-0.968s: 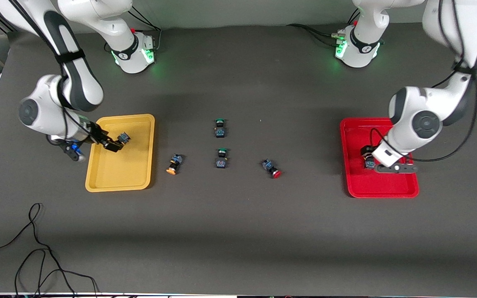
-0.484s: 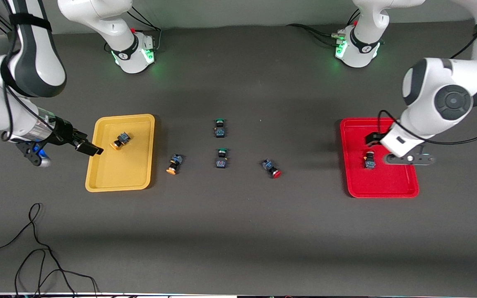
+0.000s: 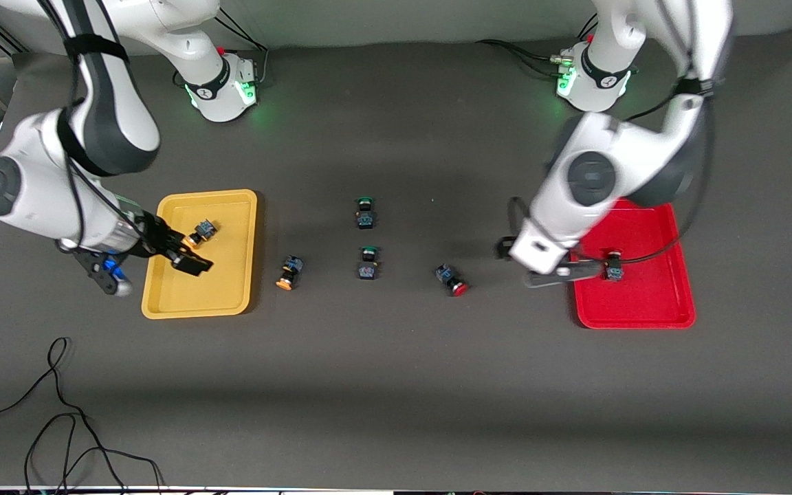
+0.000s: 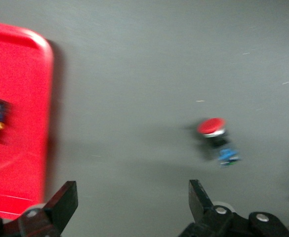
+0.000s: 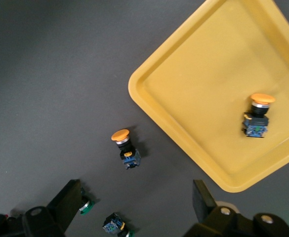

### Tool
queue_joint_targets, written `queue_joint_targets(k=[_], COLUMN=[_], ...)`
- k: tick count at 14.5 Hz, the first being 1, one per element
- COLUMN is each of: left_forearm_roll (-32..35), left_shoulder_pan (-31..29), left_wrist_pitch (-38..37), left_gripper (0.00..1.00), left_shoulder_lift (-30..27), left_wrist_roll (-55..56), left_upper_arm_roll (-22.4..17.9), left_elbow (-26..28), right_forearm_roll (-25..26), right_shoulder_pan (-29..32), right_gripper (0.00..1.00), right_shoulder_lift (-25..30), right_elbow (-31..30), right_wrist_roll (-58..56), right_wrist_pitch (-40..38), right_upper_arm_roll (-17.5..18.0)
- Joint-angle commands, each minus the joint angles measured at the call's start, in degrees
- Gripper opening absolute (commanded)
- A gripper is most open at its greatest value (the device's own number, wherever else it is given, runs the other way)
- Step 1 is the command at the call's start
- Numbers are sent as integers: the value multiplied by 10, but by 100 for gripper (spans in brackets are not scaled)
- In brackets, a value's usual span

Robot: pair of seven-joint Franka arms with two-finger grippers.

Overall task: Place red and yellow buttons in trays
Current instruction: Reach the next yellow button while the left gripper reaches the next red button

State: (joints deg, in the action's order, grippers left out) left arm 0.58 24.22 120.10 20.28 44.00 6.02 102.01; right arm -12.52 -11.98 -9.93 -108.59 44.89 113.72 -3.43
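Note:
The yellow tray (image 3: 183, 292) holds one yellow-capped button (image 3: 201, 232), lying on its side. My right gripper (image 3: 188, 262) hangs open and empty over that tray. The right wrist view shows the tray (image 5: 193, 94), its button (image 5: 257, 116) and a second yellow button (image 5: 124, 146), which lies on the table (image 3: 289, 271) beside the tray. The red tray (image 3: 643, 302) holds one red-capped button (image 3: 614, 267). My left gripper (image 3: 506, 249) is open and empty over the table between the red tray (image 4: 16, 98) and a loose red button (image 3: 451, 278), which also shows in the left wrist view (image 4: 216, 138).
Two green-capped buttons (image 3: 365, 213) (image 3: 367, 263) lie mid-table, one nearer the front camera than the other. A black cable (image 3: 59, 412) loops on the table near the front camera, at the right arm's end.
My left gripper has left the red button in the red tray and moved off the tray toward mid-table. My right gripper swung out past the yellow tray's edge, then back over it.

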Motion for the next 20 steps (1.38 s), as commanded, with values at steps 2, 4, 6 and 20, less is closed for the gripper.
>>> queue_joint_targets(k=[2,4,6,20], left_forearm_roll=[5,6,16,38], left_shoulder_pan=[61,75,86,81], left_wrist_pitch=[37,78,107,71], left_gripper=[100,100,100,3], left_shoulder_lift=[102,128,162,221], left_wrist_roll=[178,224,247,243], left_upper_arm_roll=[-11,-12,-13,-14], left_elbow=[-93,-93,-92,-161], right_forearm_roll=[3,4,4,51], right_shoulder_pan=[0,0,-1,-43], right_gripper=[100,100,100,96], right_shoulder_lift=[-54,-81,-109,-196], right_elbow=[33,31,30,-79], right_wrist_roll=[19,44,82,82], right_wrist_pitch=[24,37,55,259], right_upper_arm_roll=[14,18,32,93])
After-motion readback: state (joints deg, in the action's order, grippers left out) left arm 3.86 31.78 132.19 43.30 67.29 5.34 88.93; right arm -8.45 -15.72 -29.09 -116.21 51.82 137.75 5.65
